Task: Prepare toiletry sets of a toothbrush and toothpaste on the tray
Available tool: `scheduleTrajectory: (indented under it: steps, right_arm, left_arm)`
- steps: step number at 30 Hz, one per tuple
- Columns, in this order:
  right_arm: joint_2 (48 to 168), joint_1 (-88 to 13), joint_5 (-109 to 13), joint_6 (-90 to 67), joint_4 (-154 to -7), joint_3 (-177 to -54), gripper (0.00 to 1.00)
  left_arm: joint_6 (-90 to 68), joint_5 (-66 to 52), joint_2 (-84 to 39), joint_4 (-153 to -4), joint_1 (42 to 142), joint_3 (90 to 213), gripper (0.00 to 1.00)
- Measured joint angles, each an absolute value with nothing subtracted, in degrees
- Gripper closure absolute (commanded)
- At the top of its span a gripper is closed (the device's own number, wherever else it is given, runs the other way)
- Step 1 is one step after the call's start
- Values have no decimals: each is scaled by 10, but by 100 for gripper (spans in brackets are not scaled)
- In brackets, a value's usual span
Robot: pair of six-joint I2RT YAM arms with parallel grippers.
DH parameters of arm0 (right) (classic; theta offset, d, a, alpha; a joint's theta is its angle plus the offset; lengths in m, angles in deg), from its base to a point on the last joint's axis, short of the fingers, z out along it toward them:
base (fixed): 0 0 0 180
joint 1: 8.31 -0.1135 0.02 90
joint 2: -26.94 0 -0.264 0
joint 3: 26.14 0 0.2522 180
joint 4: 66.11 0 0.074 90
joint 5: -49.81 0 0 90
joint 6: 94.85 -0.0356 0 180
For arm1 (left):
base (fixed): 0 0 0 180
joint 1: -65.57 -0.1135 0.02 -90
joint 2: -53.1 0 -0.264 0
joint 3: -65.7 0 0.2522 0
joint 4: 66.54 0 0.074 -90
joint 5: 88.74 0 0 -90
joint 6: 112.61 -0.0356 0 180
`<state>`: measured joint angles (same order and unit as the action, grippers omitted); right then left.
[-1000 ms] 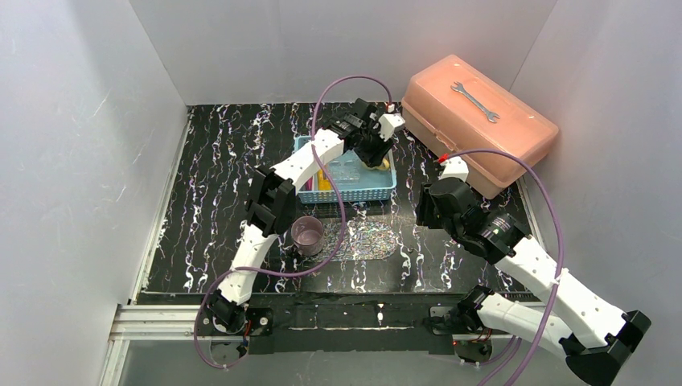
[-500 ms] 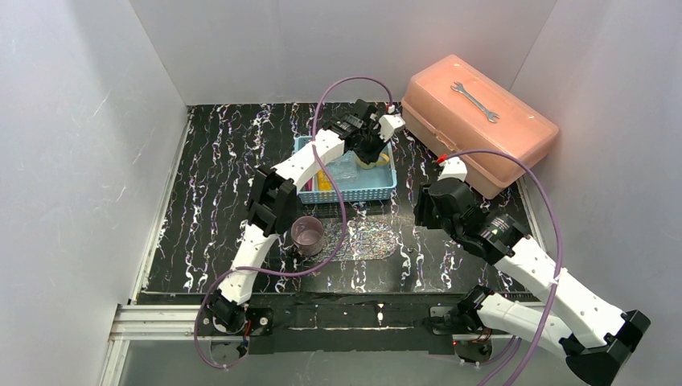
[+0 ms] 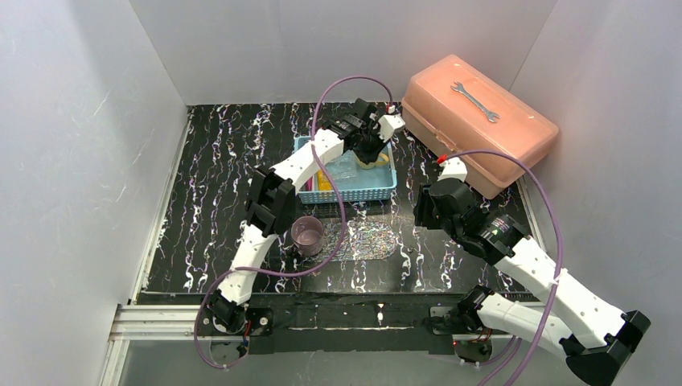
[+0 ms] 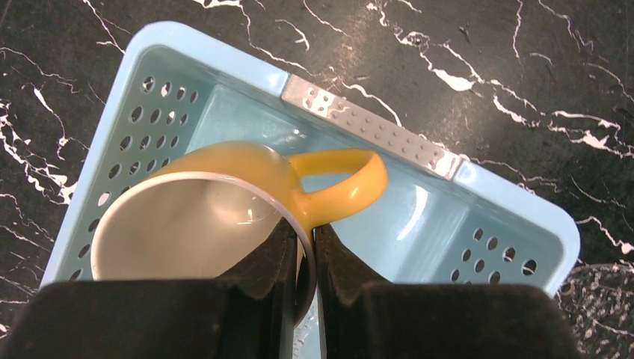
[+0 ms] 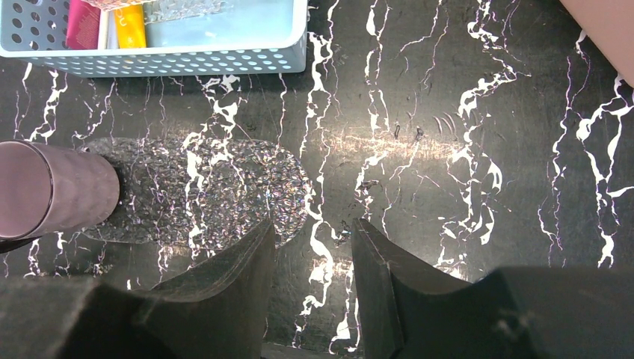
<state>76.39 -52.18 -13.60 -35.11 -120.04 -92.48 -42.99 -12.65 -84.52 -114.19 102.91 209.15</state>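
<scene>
My left gripper (image 4: 305,228) is shut on the rim of a yellow cup (image 4: 194,217), right beside its handle, inside the light-blue basket (image 4: 366,123). From above, that gripper (image 3: 371,154) sits over the basket's right end. A pink tube (image 5: 84,26) and a yellow tube (image 5: 128,26) lie at the basket's left end with a thin pale strip between them; I cannot make out a toothbrush for sure. The clear glittery tray (image 5: 217,187) lies flat in front of the basket. My right gripper (image 5: 312,224) hangs open by the tray's right end, holding nothing.
A purple cup (image 3: 307,235) stands at the tray's left end. A salmon toolbox (image 3: 478,121) with a wrench (image 3: 475,101) on its lid fills the back right corner. White walls close in the black marbled table on three sides.
The left jaws have closed on the yellow cup's rim in the basket. The right arm has barely moved.
</scene>
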Motion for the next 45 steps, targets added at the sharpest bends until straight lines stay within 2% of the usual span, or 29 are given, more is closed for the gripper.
scheduleTrajectory:
  steps: [21, 34, 41, 45]
  right_arm:
    - [757, -522, -138, -354, -1201, -927, 49]
    - [766, -522, -83, -342, -1229, -979, 47]
    - [773, -522, -23, -335, -1250, -982, 43]
    - [790, -522, 6, -335, -1252, -982, 37]
  left_arm:
    - [-515, -156, -682, -1120, 1048, 1972, 100]
    - [-541, -119, -565, -1190, 1119, 1950, 100]
    - [-537, -105, -508, -1229, 1164, 1896, 100]
    - [-528, -103, -498, -1259, 1184, 1851, 100]
